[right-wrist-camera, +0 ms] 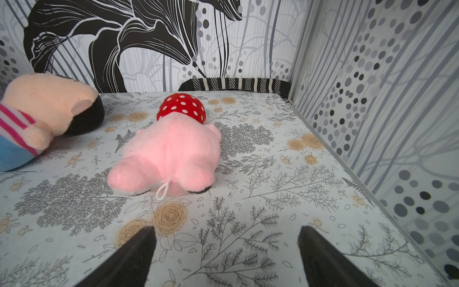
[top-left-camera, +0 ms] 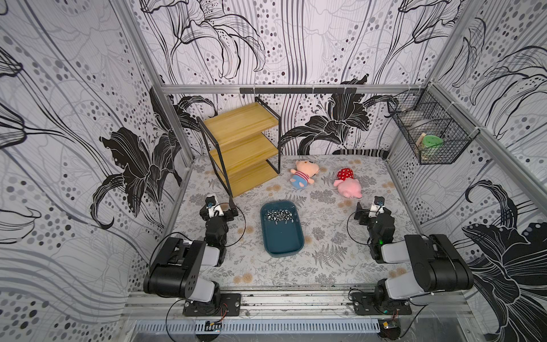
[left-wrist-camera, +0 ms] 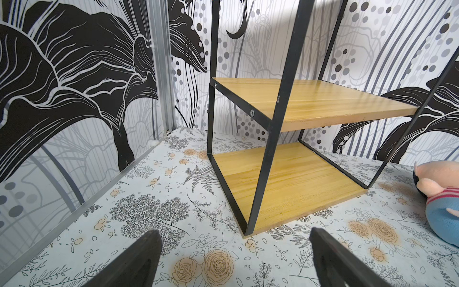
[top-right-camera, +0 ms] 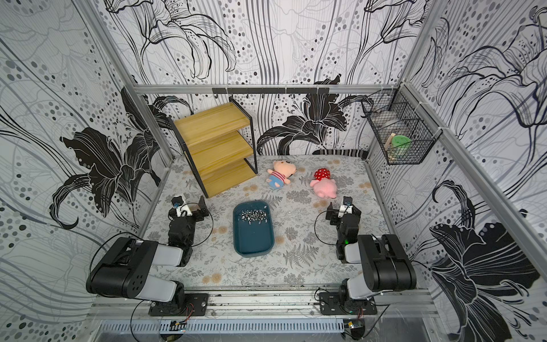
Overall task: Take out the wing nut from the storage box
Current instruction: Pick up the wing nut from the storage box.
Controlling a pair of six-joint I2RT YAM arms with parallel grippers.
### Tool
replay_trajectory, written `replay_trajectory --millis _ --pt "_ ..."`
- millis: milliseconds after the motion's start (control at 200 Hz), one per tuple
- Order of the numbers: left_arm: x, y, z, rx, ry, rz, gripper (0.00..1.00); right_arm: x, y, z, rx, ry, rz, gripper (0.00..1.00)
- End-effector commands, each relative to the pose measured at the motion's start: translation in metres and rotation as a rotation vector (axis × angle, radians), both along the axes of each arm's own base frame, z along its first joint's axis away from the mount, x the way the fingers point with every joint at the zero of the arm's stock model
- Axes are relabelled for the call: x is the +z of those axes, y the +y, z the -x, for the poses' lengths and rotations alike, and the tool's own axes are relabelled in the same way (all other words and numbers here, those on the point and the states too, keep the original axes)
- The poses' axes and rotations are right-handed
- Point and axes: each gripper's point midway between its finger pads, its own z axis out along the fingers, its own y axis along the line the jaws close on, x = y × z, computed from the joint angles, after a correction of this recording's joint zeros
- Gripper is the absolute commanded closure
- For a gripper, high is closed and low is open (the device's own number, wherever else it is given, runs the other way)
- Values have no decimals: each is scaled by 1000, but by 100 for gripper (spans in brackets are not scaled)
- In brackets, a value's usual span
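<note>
At the tips of the left gripper (left-wrist-camera: 234, 232), the black fingers (left-wrist-camera: 139, 261) are standing wide apart, gripping nothing and hovering well above the table (top-left-camera: 325, 266). They are facing the near corner of the wooden shelf (left-wrist-camera: 285, 188). The right gripper (right-wrist-camera: 227, 228) is holding its fingers (right-wrist-camera: 134, 256) just as wide apart with nothing between them, pointing at the pink plush (right-wrist-camera: 171, 151), which is lying near them but apart.

Between the two grippers, and well apart from both, the storage box (top-left-camera: 282, 239) is lying flat on the table. The wing nuts (top-left-camera: 279, 215) are sitting in a silvery heap at its far end; they are showing there in both top views (top-right-camera: 254, 215), too small to tell one from another. The near part of the box is showing only its teal floor.

Both arms are resting folded low, elbows back by the front rail and wrists reaching toward the far wall.

Farther out, a striped plush (top-left-camera: 303, 174) is lying beside the shelf. A wire basket (top-left-camera: 461, 148) is hanging on the side wall, holding a green round lid (top-left-camera: 432, 141).
</note>
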Motion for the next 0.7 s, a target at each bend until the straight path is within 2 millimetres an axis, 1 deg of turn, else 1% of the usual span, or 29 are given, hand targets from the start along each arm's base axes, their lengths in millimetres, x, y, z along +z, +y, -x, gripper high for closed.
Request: replay_trajectory --millis 0,70,165,200,220,235,260,320,376,396,436,476,556,621,696 --pt "10 -1 -4 -8 -38 8 2 8 1 -5 0 -26 11 4" --pt "10 -1 -3 -9 -38 10 2 8 1 -6 -1 -28 13 4" --pt "20 2 -4 15 -41 5 2 9 -1 -4 -12 -32 19 4" --pt "25 4 -6 37 -23 8 2 17 -2 -6 -21 -53 29 4" --pt "28 4 -8 45 -6 15 2 17 1 -8 -10 -29 35 4" --pt "28 3 -9 47 15 15 2 21 2 -11 -5 -22 37 4" --pt "33 1 -11 51 36 5 2 24 1 -15 -16 14 36 4" --pt "52 -1 -11 69 50 -1 2 35 -1 -24 -36 82 18 4" --pt "68 4 -9 106 42 46 2 49 8 -28 -4 104 0 4" --pt "70 6 -7 116 51 66 2 55 13 -30 7 107 -3 4" --pt "79 7 -5 124 51 83 2 65 27 -30 39 116 -6 4" --pt "86 7 -4 128 49 118 2 75 45 -30 84 119 -2 4" --pt "94 10 -1 161 54 196 2 83 83 -31 174 172 -7 4" --pt "97 6 -4 148 87 231 2 85 121 -29 267 226 -6 4" --pt "97 -10 -11 60 154 227 2 83 172 -23 386 305 25 4"
